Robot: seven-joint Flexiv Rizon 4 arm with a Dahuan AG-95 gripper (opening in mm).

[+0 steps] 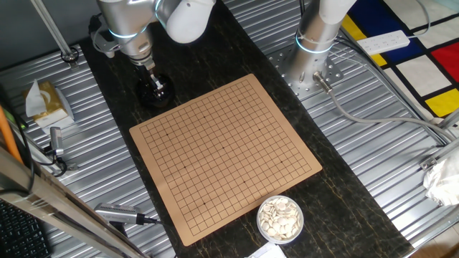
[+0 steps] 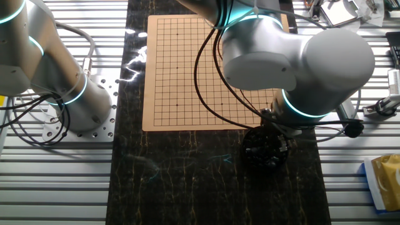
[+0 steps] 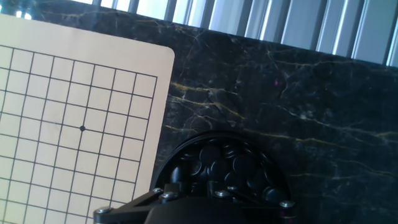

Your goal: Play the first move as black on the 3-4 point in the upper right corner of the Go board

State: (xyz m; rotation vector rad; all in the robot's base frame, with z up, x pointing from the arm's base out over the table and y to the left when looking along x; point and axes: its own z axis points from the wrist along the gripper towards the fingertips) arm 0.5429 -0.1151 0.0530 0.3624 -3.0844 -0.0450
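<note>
A black bowl (image 1: 156, 91) of glossy black stones (image 3: 217, 163) stands on the dark marble strip, just off one corner of the wooden Go board (image 1: 224, 150). My gripper (image 1: 151, 79) points straight down into this bowl, its fingertips among the stones. In the hand view the fingers are dark against the dark stones, so I cannot tell their gap or whether a stone is held. The board's grid carries no stones, only printed star dots (image 3: 82, 128). The 3-4 point is an unmarked crossing that I cannot single out. In the other fixed view my arm covers part of the bowl (image 2: 265, 150).
A bowl of white stones (image 1: 280, 218) sits at the board's near edge. A second arm's base (image 1: 310, 68) stands beyond the board's far right side. A tissue box (image 1: 46, 102) and hand tools (image 1: 118, 213) lie on the ribbed metal at left.
</note>
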